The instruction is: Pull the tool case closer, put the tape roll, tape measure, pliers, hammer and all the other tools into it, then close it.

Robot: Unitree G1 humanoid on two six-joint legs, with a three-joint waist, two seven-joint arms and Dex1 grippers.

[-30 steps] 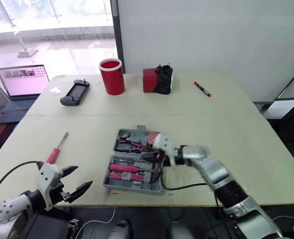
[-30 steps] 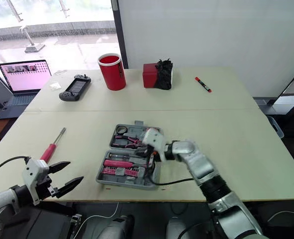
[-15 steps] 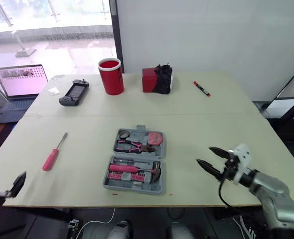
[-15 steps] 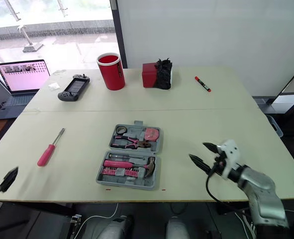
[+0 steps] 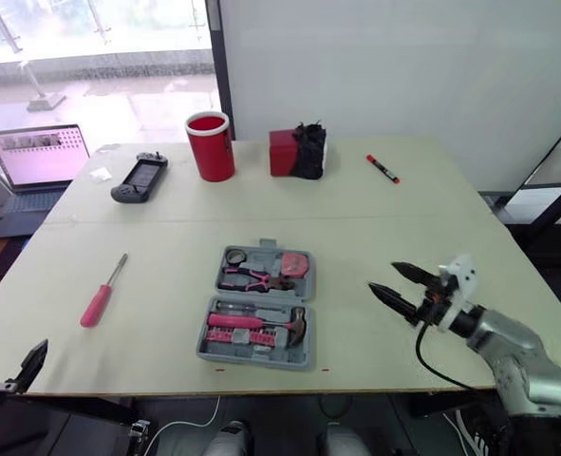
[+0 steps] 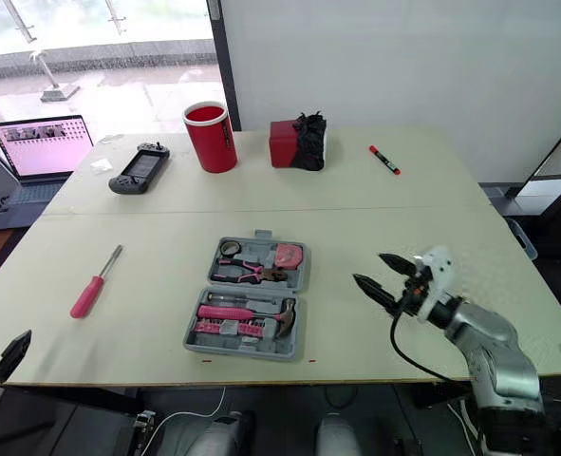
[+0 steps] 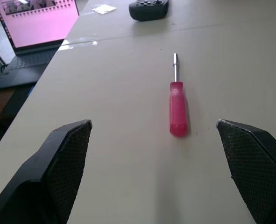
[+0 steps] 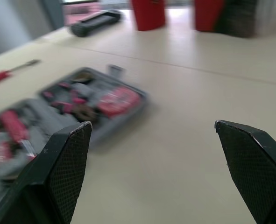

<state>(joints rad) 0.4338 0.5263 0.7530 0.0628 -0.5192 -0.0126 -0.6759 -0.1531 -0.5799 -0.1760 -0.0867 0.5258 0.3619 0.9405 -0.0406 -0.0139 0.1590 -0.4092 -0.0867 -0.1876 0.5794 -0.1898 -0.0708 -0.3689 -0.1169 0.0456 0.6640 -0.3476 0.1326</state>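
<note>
Since a second ago the right end effector (image 5: 383, 277) has left the tool case (image 5: 253, 357), where it was reaching in beside the hammer (image 5: 261, 323). It now hangs above bare worktop (image 5: 432, 218) to the right of the case, well apart from it, fingers spread wide and holding nothing. The left end effector (image 5: 16, 342) has dropped back from over the front left of the worktop to just past its front left corner. It too is spread wide and holds nothing.

The case lies open and flat in the middle of the front half of the worktop. Its near half holds the hammer and a row of pink and grey bits. Its far half holds the pliers (image 5: 252, 277), with a dark tape roll (image 5: 236, 256) at the left corner and a pink tape measure (image 5: 296, 264) at the right.

A screwdriver (image 7: 178, 108) with a pink handle lies on the worktop to the left of the case, well apart from it, its shaft pointing away from the robot.

Along the far side stand a red cup (image 5: 209, 147), a red box (image 5: 283, 153) with something black against it, a red marker (image 5: 385, 169) and a dark game controller (image 5: 140, 178). An open laptop (image 5: 35, 166) off the far left corner shows a pink page. Its writing is too small to read.
</note>
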